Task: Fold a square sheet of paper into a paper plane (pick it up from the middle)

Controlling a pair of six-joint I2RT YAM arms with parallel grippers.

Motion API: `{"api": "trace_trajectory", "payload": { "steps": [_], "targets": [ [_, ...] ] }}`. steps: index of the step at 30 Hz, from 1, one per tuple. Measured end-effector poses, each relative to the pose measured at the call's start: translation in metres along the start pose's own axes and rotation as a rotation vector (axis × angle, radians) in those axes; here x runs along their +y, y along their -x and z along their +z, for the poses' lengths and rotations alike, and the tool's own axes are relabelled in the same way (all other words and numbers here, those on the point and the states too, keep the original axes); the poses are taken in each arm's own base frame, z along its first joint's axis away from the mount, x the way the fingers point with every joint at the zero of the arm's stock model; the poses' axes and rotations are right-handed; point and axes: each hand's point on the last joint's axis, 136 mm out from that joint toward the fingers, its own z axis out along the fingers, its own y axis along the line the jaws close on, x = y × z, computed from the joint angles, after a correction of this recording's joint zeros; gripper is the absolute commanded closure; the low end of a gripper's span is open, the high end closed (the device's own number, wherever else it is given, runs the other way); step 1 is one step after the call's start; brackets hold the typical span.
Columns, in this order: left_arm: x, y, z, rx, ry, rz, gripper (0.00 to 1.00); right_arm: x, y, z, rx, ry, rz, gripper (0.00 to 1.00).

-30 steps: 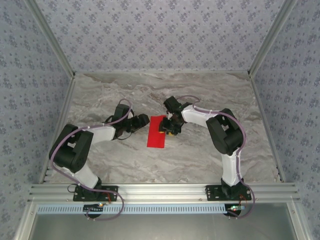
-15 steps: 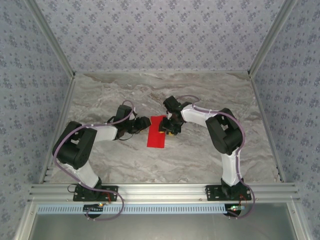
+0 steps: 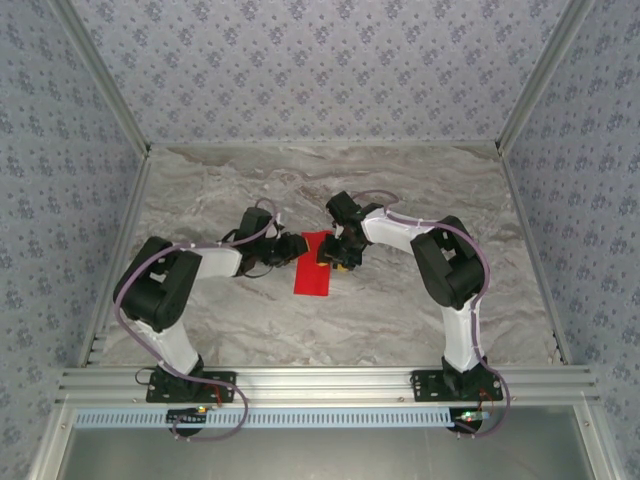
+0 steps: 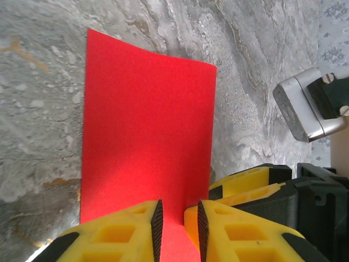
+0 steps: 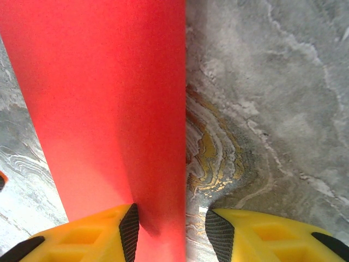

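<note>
My left fingers (image 3: 293, 246) sit low at the left long side of the thin bright red sheet of paper (image 3: 313, 268). The sheet lies as a narrow rectangle about the middle of the grey marble tabletop (image 3: 420, 190), well apart from every edge, with its long sides running from the far edge toward the near one. On the left wrist camera the two yellow fingers stand close together with a narrow gap, and red shows in that gap. I judge they have not pinched anything yet, so the step in hand is catching this side of the sheet. I would bring them together gently, pads level with the tabletop so the paper slips between them rather than crumpling, and lift only once it is truly caught. My right fingers (image 3: 336, 256) stand apart, straddling the right long side about midway along it, one pad over red and the other over bare marble. I cannot tell whether they press down. I would keep them there as an anchor so the sheet cannot skid.
</note>
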Motion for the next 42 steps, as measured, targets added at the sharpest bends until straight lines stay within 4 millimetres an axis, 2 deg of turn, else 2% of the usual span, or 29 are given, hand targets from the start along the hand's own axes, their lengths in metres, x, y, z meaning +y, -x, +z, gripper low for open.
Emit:
{"api": "trace_trajectory", "payload": {
  "steps": [14, 18, 25, 33, 37, 39, 42],
  "targets": [
    [0.013, -0.015, 0.012, 0.068, 0.059, -0.001, 0.86, 0.0, 0.0, 0.001, 0.003, -0.003, 0.001, 0.53],
    [0.024, -0.019, 0.015, 0.083, 0.093, -0.013, 0.88, 0.0, 0.0, 0.0, 0.003, -0.003, 0.001, 0.53],
    [0.028, -0.019, 0.015, 0.093, 0.12, 0.006, 0.9, 0.001, 0.0, -0.001, 0.0, 0.0, -0.002, 0.53],
    [0.029, -0.021, 0.016, 0.109, 0.13, 0.019, 0.92, 0.013, 0.003, -0.017, -0.095, 0.063, -0.034, 0.49],
    [0.029, -0.02, 0.018, 0.111, 0.13, 0.023, 0.95, 0.006, 0.002, -0.029, -0.153, 0.036, -0.034, 0.49],
    [0.029, -0.019, 0.019, 0.111, 0.126, 0.023, 0.96, 0.005, 0.004, -0.04, -0.198, 0.034, -0.035, 0.55],
    [0.029, -0.019, 0.02, 0.112, 0.127, 0.022, 0.99, 0.013, 0.009, -0.054, -0.255, 0.063, -0.04, 0.77]
  ]
}}
